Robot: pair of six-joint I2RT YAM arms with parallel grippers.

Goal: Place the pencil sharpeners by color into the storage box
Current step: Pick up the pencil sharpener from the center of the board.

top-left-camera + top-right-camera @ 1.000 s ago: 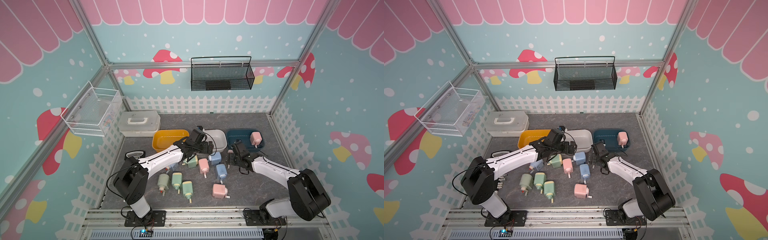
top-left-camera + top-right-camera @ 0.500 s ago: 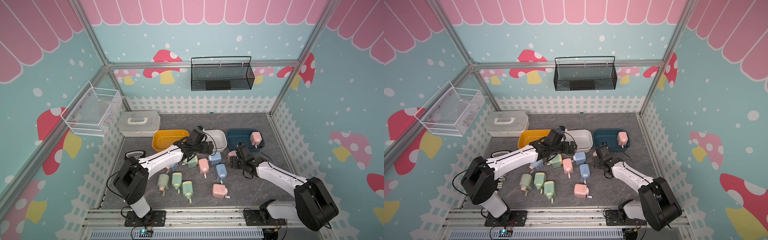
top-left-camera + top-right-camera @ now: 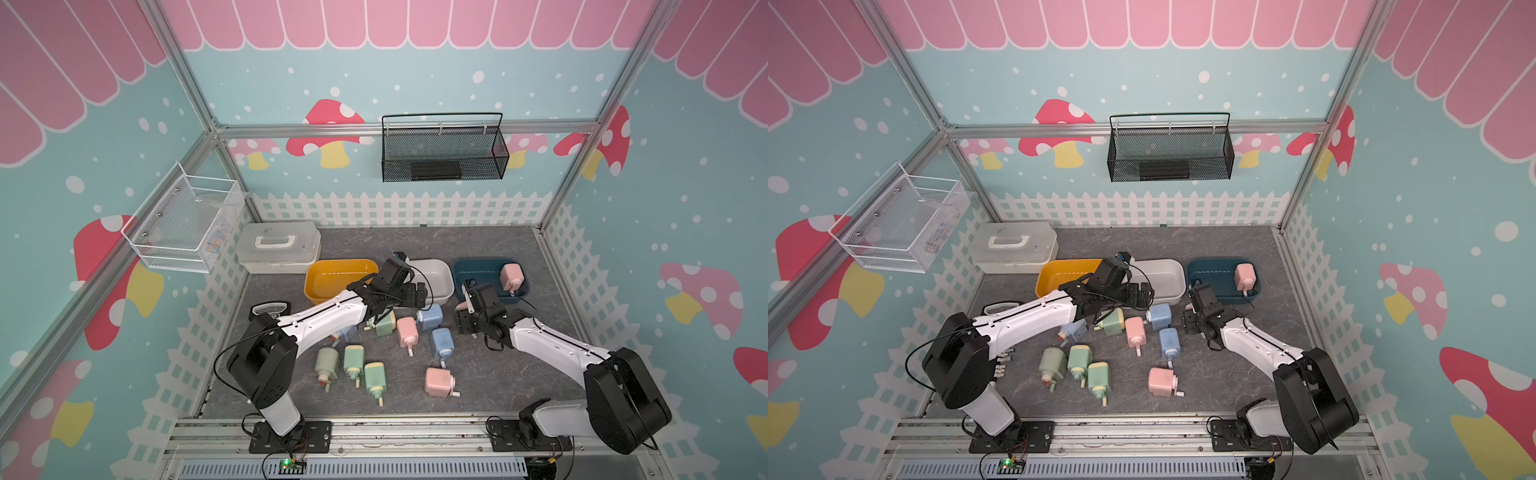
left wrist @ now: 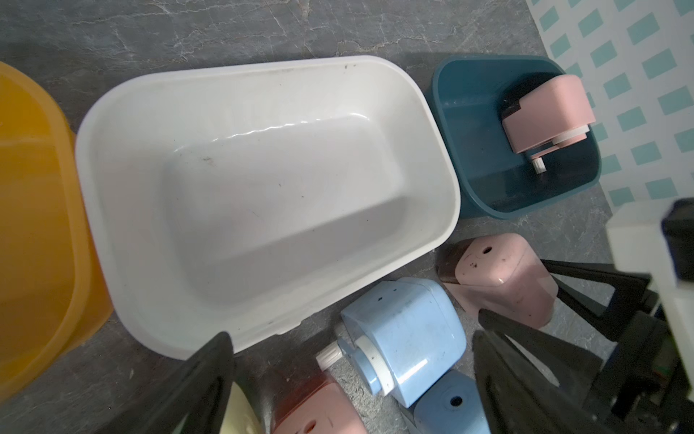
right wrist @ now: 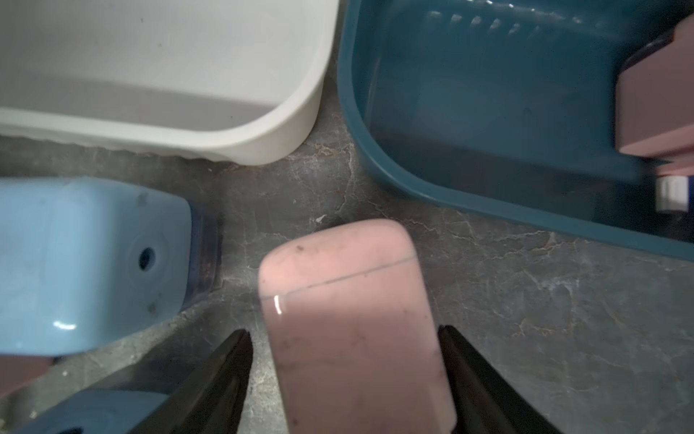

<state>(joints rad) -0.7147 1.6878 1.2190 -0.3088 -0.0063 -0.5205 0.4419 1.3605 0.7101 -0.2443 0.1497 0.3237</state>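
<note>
Narrowing from their widest a second ago, the fingers of the right gripper are now straddling a pink pencil sharpener lying on the grey marbled floor, and the wrist is staying at about the same height over it. A thin strip of floor is showing between one finger and the pink side. The other finger is sitting right at the opposite side, so the jaws are standing partly drawn in and not clamped. Beyond the fingertips, the sharpener's rounded end is pointing at the gap between the white bin and the teal bin, near both and touching neither. A second pink sharpener is leaning inside the teal bin at its outer end.

The left gripper is staying where it was, its fingers spread wide and gripping nothing. It is hanging over a light-blue sharpener that is lying just beside the white bin's near wall. A yellow bin is sitting on the white bin's other side. In both top views the green sharpeners are lying loose on the floor nearer the front rail.
</note>
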